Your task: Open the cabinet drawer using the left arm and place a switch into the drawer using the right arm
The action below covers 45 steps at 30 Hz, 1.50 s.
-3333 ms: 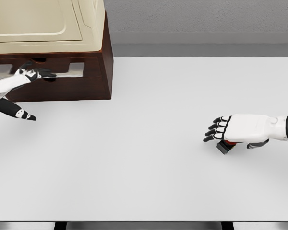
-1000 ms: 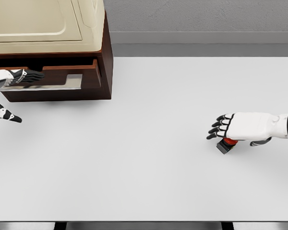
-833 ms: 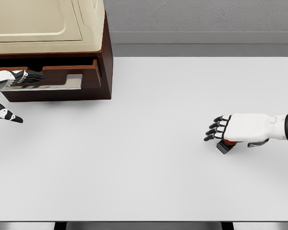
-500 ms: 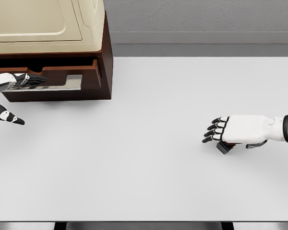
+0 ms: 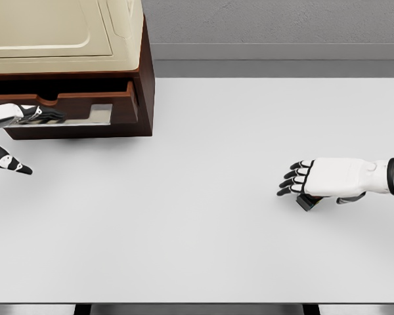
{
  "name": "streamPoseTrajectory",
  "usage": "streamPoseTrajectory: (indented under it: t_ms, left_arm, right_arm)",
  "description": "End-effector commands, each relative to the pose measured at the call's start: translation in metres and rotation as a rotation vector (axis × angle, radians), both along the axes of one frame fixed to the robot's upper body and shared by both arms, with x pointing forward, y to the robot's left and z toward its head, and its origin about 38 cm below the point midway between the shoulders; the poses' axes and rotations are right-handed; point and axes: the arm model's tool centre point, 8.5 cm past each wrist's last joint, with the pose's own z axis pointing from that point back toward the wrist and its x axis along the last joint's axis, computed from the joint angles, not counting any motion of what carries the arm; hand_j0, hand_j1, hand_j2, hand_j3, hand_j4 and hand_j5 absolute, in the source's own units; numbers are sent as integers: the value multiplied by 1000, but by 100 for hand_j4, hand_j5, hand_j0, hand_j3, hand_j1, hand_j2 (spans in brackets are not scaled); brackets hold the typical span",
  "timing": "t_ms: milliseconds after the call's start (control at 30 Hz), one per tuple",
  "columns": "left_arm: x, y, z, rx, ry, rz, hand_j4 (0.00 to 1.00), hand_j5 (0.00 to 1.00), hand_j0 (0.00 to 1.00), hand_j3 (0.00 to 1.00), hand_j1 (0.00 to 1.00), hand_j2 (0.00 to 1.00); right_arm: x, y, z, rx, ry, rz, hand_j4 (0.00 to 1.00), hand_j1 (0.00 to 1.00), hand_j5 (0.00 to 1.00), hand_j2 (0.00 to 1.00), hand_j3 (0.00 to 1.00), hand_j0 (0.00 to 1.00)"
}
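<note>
Switch (image 5: 306,203) beneath right robot hand (image 5: 322,178) (flat)

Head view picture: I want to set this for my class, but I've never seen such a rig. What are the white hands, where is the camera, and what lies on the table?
This is a simulator's render, seen from a camera on a humanoid robot's head, looking down on a white table. The two white arms are the robot's own. The left hand reaches the front of the partly open drawer in the brown cabinet at the far left. The right hand lies flat over a small dark switch on the table; its fingers are stretched out, not closed on it. A cream box tops the cabinet.
</note>
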Motion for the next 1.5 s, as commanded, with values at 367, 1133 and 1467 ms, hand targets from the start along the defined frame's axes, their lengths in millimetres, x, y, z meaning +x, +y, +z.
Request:
streamPoseTrajectory:
  t_ms: [367, 1133, 1467]
  left_arm:
    - [-11, -28, 10, -101, 24, -84, 100, 100, 100, 100, 100, 100]
    - [-16, -20, 32, -112, 5, -73, 100, 100, 100, 100, 100, 100]
    - [-37, -11, 85, -100, -275, -273, 100, 100, 100, 100, 100, 100]
  right_arm:
    - [0, -1, -1, 2, 4, -6, 100, 100, 100, 100, 100, 100]
    - [1, -2, 0, 2, 3, -8, 100, 100, 100, 100, 100, 100]
    - [1, -3, -2, -1, 6, -14, 96, 96, 96, 96, 96, 96]
